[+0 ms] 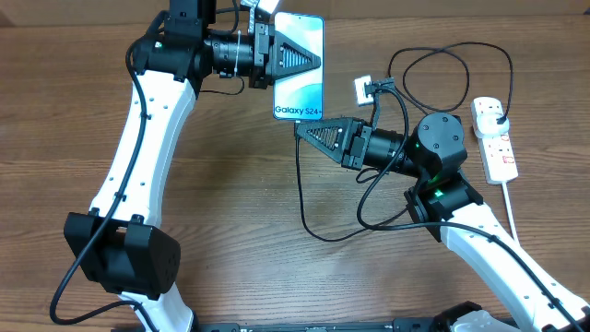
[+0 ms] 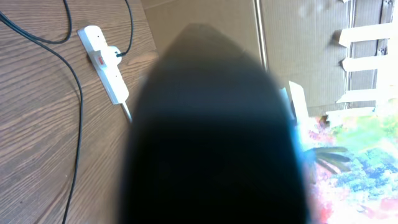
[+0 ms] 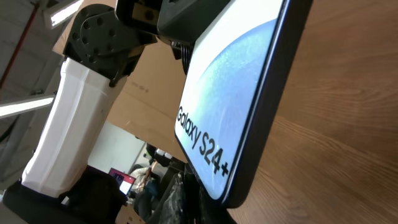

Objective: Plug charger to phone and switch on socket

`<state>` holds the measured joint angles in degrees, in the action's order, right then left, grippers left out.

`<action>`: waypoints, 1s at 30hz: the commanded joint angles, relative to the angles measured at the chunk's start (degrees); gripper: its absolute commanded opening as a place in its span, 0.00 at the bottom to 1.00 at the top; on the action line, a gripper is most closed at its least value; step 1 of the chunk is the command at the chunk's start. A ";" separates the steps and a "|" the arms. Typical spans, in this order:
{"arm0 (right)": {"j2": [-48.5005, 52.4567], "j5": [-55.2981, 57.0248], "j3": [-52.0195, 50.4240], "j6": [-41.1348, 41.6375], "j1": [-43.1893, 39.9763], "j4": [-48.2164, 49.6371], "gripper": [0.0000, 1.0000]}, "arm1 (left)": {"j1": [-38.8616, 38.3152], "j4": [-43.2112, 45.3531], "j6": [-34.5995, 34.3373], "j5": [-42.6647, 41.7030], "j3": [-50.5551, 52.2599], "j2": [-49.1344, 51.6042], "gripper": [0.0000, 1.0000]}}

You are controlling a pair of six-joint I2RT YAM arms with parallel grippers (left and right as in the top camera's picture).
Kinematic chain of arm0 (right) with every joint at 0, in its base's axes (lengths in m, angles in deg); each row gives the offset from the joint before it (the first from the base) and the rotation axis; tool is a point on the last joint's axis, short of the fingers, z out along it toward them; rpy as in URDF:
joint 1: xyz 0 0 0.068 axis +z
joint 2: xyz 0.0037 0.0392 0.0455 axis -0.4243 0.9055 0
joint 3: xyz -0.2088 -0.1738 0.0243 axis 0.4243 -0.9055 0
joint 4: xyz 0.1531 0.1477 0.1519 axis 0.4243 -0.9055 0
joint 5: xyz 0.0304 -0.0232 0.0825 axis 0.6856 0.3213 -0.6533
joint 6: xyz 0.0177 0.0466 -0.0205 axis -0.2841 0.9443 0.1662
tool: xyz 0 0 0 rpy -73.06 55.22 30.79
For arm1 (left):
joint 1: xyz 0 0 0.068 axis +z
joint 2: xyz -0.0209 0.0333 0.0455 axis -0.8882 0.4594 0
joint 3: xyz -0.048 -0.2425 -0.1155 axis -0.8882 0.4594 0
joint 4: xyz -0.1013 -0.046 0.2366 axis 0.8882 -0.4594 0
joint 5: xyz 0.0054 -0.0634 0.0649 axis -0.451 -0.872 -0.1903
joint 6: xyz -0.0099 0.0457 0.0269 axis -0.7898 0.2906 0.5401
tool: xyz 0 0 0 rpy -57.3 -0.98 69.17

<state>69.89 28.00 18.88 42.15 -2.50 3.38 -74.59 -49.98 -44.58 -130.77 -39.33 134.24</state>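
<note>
Left claw (image 1: pixel 318 57) is clamped on the phone (image 1: pixel 300 88), holding it up at a tilt. Right claw (image 1: pixel 300 132) is pinched together on the charger (image 1: pixel 300 189) tip, just below the phone's bottom edge. Socket (image 1: pixel 498 146) sits well apart, far right.

Light blue phone (image 1: pixel 300 92), black charger (image 1: pixel 299 180), white-and-red socket (image 1: pixel 495 138), brown woodgrain table (image 1: pixel 230 203)

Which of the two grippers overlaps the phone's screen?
The left gripper, across the phone from its long edge; the right gripper, with the charger, sits below the bottom edge.
</note>
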 commanded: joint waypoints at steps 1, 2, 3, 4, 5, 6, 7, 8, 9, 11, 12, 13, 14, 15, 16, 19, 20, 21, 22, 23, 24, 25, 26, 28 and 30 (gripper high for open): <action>-0.37 11.08 3.17 -2.71 -1.49 3.65 0.15 | -3.19 -2.43 3.15 -6.14 0.83 -0.20 0.04; -0.37 10.51 3.17 -3.61 -1.49 3.65 0.27 | -3.19 -2.45 3.15 -5.73 0.83 -0.20 0.04; -0.37 10.03 3.17 -3.63 -1.49 3.63 0.46 | -3.19 -2.45 3.15 -5.25 0.83 -0.20 0.04; -0.37 9.42 3.17 -3.76 -1.55 3.65 0.56 | -3.19 -2.45 3.15 -4.85 0.83 -0.20 0.04; -0.39 8.28 3.17 -3.82 -1.81 3.67 0.63 | -3.19 -2.43 3.15 -4.74 0.83 -0.20 0.04; -0.39 7.26 3.17 -4.20 -2.10 3.69 0.68 | -3.17 -2.45 3.15 -4.74 0.85 -0.20 0.04; -0.39 6.01 3.21 -4.59 -2.51 3.67 0.73 | -3.17 -2.45 3.15 -4.74 0.85 -0.20 0.04; -0.39 5.18 3.21 -4.63 -2.91 3.63 0.80 | -3.17 -2.43 3.17 -4.72 0.83 -0.20 0.04; -0.39 4.09 3.21 -4.63 -3.58 3.43 0.86 | -3.17 -2.43 3.17 -4.72 0.83 -0.20 0.04; -0.39 1.05 3.21 -4.61 -5.20 3.28 0.99 | -3.17 -2.43 3.17 -4.74 0.83 -0.20 0.04; -0.39 -0.57 3.21 -4.61 -6.01 2.82 1.00 | -3.19 -2.43 3.17 -4.76 0.83 -0.20 0.04; -0.39 -2.08 3.21 -4.59 -6.78 1.97 1.00 | -3.19 -2.45 3.19 -4.83 0.83 -0.20 0.04; -0.39 -4.17 3.21 -4.63 -7.72 0.63 1.00 | -3.19 -2.45 3.34 -4.94 0.83 -0.20 0.04; -0.37 -6.23 3.21 -4.74 -8.48 -0.59 1.00 | -3.19 -2.47 3.37 -4.96 0.83 -0.20 0.04; -0.37 -9.29 3.21 -5.53 -9.38 -2.47 1.00 | -3.19 -2.45 3.63 -4.94 0.83 -0.20 0.04; -0.37 -16.15 3.21 -9.03 -10.43 -5.86 1.00 | -3.19 -2.43 4.42 -4.90 0.83 -0.20 0.04; -0.37 -17.66 3.21 -9.64 -10.49 -6.73 1.00 | -3.19 -2.36 4.46 -4.90 0.83 -0.20 0.04; -0.37 -19.56 3.21 -10.80 -10.47 -7.72 1.00 | -3.19 -2.21 4.59 -4.92 0.83 -0.20 0.04; -0.37 -21.57 3.21 -12.33 -10.47 -8.46 1.00 | -3.19 -2.19 4.79 -4.92 0.83 -0.20 0.04; -0.37 -23.67 3.21 -13.84 -10.43 -9.77 1.00 | -3.19 -2.08 4.87 -4.92 0.83 -0.20 0.04; -0.37 -24.79 3.21 -14.14 -10.27 -10.69 1.00 | -3.19 -1.99 4.87 -4.92 0.83 -0.20 0.04; -0.37 -25.57 3.19 -14.12 -10.08 -12.17 1.00 | -3.19 -2.01 4.87 -4.92 0.83 -0.20 0.04; -0.37 -25.64 3.19 -14.14 -9.86 -14.32 1.00 | -3.19 -2.01 4.87 -4.94 0.83 -0.20 0.04; -0.37 -25.00 3.19 -14.08 -9.66 -18.60 1.00 | -3.19 -1.99 4.90 -4.92 0.83 -0.20 0.04; -0.37 -23.10 3.19 -14.12 -9.66 -23.69 1.00 | -3.19 -2.01 5.11 -4.92 0.83 -0.20 0.04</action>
<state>69.97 5.82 20.96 29.60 -12.51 -17.45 -77.98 -52.45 -41.28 -132.93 -38.43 134.74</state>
